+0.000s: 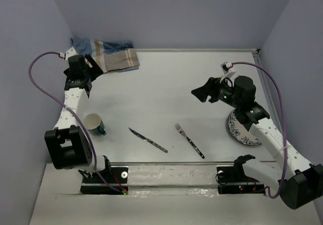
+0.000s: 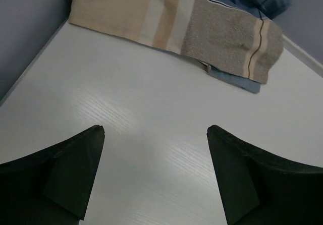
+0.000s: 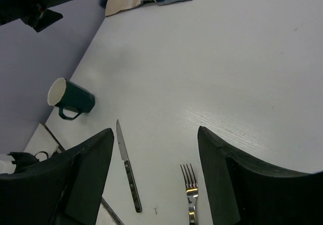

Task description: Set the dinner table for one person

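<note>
— Nearer to cloth (image 2: 202, 28)?
— Left claw (image 2: 153, 131), spread and empty. Lies just ahead, at table's (image 1: 166, 78) far-left corner, long side along the back edge.
— Right claw (image 1: 199, 92)?
— Spread too, empty, hanging above mid-table, well apart from cloth.

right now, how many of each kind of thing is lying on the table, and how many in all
plate: 1
fork: 1
knife: 1
mug: 1
striped cloth: 1
total: 5
</note>
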### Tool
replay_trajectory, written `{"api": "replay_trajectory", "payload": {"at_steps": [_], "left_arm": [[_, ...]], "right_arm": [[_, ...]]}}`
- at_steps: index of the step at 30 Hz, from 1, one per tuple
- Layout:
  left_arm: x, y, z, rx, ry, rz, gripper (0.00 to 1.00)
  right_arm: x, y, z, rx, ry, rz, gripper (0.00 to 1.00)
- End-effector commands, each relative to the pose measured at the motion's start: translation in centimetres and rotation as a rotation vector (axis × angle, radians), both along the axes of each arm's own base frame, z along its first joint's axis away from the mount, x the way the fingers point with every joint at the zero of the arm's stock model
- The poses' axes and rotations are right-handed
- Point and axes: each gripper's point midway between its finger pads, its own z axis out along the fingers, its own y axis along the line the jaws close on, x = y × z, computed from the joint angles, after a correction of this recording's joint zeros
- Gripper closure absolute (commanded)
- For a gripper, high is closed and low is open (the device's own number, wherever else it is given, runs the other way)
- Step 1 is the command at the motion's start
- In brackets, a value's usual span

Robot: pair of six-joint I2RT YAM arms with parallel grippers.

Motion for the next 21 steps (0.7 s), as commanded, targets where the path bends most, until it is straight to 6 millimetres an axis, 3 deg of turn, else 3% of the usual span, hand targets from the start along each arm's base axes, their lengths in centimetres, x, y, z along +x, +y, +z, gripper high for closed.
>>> {"api": "replay_trajectory", "payload": {"at_steps": [1, 4, 5, 7, 8, 16, 21], "left_arm": [[3.4, 2.7, 0.3, -0.048, -0.060, 0.057, 0.10], [4.3, 5.5, -1.2, -0.030, -0.042, 0.137, 0.18], [4.6, 6.8, -2.7, -0.044, -0.010, 0.158, 0.19], [5.3, 8.1, -3.1, -0.049, 0.000, 0.175, 0.21], [5.8, 9.2, -4.2, -0.043, 0.025, 0.199, 0.21], [8.1, 12.4, -8.7, 0.001, 0.124, 0.241, 0.25], [10.1, 13.1, -10.7, -0.033, 0.137, 0.237, 0.25]], "right_arm": [[-0.1, 0.6, 0.2, 0.034, -0.021, 0.033, 0.28], [-0.1, 1.0, -0.3, 0.035, -0.002, 0.053, 0.31], [-0.1, 1.0, -0.5, 0.034, 0.002, 0.054, 0.32], [-0.1, 1.3, -0.8, 0.029, 0.011, 0.064, 0.34], [-0.3, 1.6, -0.9, 0.027, 0.013, 0.075, 0.35], [-0.3, 3.3, -1.5, 0.025, 0.012, 0.118, 0.38], [-0.2, 3.8, -2.2, 0.012, 0.018, 0.139, 0.42]]}}
